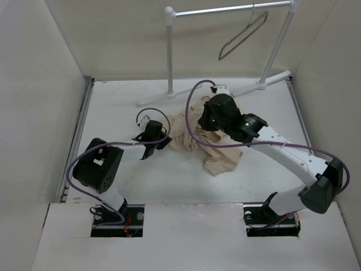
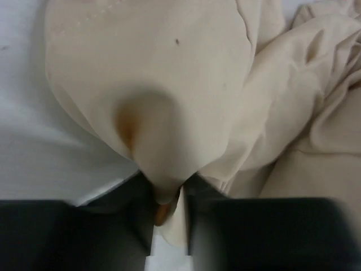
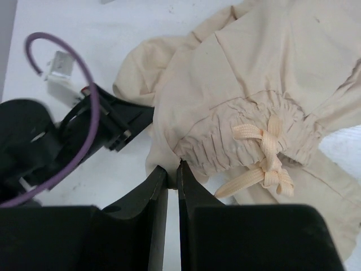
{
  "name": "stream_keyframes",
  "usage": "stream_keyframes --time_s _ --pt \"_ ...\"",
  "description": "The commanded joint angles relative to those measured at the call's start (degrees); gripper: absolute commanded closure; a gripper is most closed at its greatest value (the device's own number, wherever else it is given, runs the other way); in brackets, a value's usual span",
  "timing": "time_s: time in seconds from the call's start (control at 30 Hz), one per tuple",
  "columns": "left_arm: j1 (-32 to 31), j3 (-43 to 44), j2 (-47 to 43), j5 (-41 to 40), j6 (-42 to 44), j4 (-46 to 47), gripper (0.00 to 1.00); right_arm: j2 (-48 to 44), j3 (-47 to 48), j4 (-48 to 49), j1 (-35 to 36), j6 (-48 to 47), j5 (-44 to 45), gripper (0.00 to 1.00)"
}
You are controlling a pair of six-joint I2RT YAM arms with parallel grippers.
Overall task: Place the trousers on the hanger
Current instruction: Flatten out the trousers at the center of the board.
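- The beige soft-cloth trousers [image 1: 220,158] lie crumpled at mid-table. The thin grey triangular hanger [image 1: 242,36] hangs on the white tubular rack [image 1: 225,10], far right and well apart.
- The left gripper [image 2: 169,195] is clamped on a cloth fold.
- The right gripper [image 3: 171,169] is nearly closed at the gathered waistband [image 3: 248,121]; I cannot tell if it holds cloth.
- Risk: a thin pinch may slip on lifting, and the bunched legs could drag.
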Motion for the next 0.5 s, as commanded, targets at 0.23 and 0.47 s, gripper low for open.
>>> stream_keyframes --time_s 0.23,0.47 --pt "24.3 26.2 -18.6 5.5 6.3 -19.4 0.98 -16.2 11.9 -9.2 -11.1 -5.6 -2.2 0.9" --pt "30.8 63.4 -12.2 10.0 9.9 -32.9 0.95 -16.9 36.4 -14.1 -9.0 -8.7 -1.2 0.89"
